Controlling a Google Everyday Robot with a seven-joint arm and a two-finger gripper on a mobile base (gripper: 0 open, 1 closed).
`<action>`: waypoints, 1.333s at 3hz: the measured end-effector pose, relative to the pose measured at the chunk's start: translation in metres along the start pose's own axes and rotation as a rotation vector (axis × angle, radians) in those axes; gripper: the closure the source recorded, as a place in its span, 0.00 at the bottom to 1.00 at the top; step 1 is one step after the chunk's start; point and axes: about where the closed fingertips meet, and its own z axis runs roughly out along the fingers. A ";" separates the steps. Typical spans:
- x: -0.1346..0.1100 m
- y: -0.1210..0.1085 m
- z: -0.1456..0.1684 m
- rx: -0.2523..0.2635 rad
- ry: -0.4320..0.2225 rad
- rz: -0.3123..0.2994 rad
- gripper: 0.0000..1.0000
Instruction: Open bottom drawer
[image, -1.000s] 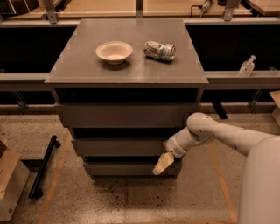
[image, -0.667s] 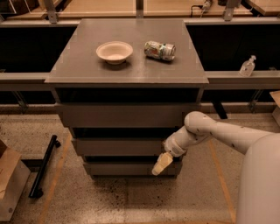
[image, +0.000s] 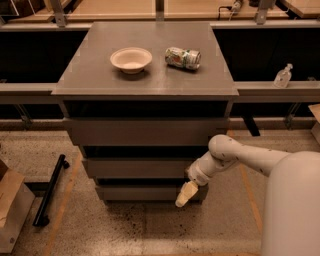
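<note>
Relation: flat grey-brown handleless bottom drawer front (image: 140, 192) sat lowest beneath the grey counter's (image: 155, 82) front edge, long axis parallel to that edge | cream-tipped gripper (image: 186, 194) hung at the drawer's right end, below the counter's front-right corner, with the drawer stretching leftward from it | contact and grip state could not be told | drawer looked shut

You see the gripper (image: 184, 196) over the right end of the bottom drawer (image: 140, 193), hiding that corner; contact there you cannot judge. Right of the drawer, the arm (image: 252, 156) runs off the picture's edge.
</note>
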 end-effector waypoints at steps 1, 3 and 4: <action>0.017 -0.009 0.019 -0.033 -0.015 0.020 0.00; 0.047 -0.024 0.042 -0.097 -0.168 0.080 0.00; 0.048 -0.025 0.044 -0.099 -0.173 0.083 0.00</action>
